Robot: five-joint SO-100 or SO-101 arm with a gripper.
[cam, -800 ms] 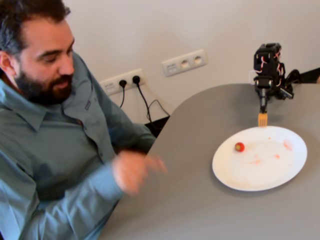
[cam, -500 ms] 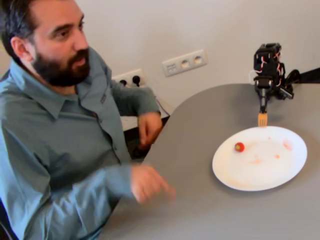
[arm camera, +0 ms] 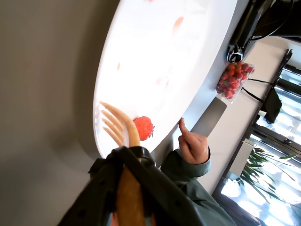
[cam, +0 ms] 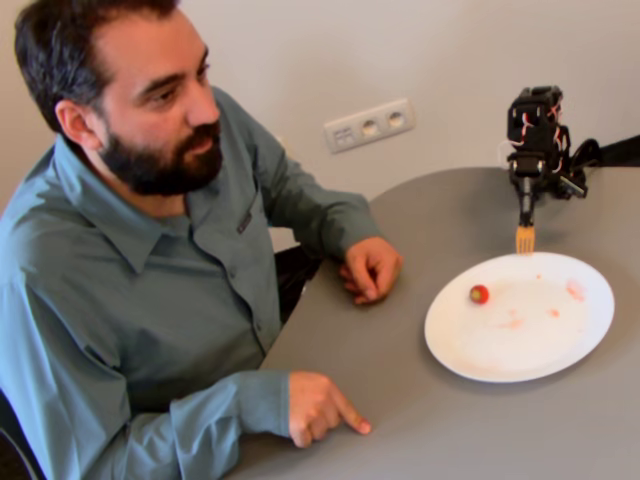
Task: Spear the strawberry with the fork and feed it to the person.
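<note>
— What are the black fingers [arm camera: 123,155] of the robot arm doing?

— They are closed around the handle of the small orange-yellow plastic fork [arm camera: 121,133], as the wrist view shows up close; in the fixed view the fork [cam: 525,238] hangs tines-down from the black arm [cam: 538,135], its tips just at the far rim of the round white plate [cam: 520,355].

— And the fruit?

— The tiny round red strawberry [cam: 479,294] lies on the plate's left part in the fixed view, apart from the fork. In the wrist view the strawberry [arm camera: 143,127] sits just beside the tines, not touching them as far as one can tell.

— What does one camera catch that the other misses?

— Only the fixed view shows the bearded, dark-haired man in a grey-green button-up shirt [cam: 140,270], seated at the grey rounded surface [cam: 420,430], both hands resting on it, the nearer hand [cam: 320,407] with a finger extended, plus white wall sockets [cam: 368,124] behind. Only the wrist view shows a clear punnet of red strawberries [arm camera: 233,79] farther along the surface, and windows beyond. There the man appears only as a sleeve and a hand [arm camera: 193,145], index finger raised. Faint pink smears mark the plate in both views.
</note>
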